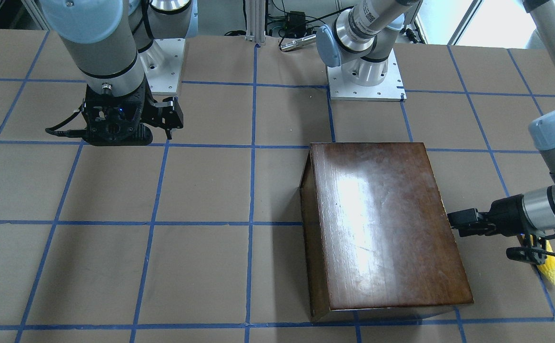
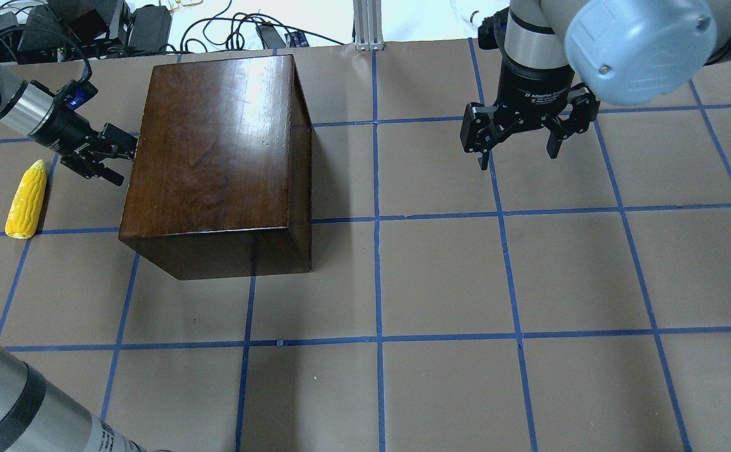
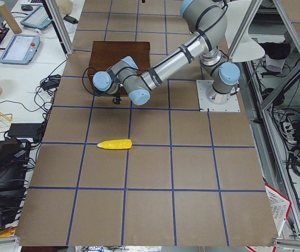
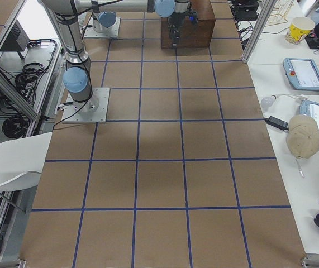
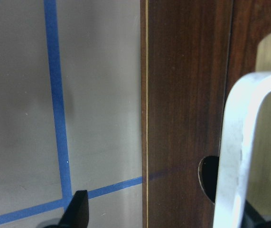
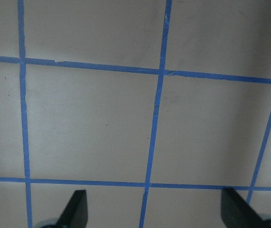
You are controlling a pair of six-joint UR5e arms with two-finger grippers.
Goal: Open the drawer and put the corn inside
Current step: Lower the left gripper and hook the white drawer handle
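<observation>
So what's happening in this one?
The left gripper, fingers open, is up against the end face of the dark wooden cabinet, where the drawer is not yet pulled out. The corn lies on the table beside that arm, untouched. The right gripper hovers open off to the other side, holding nothing.

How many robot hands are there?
2. The left hand is open at the end of the cabinet, near the corn. The right hand, also open, hangs over the table, apart from the cabinet. None seem hidden.
</observation>
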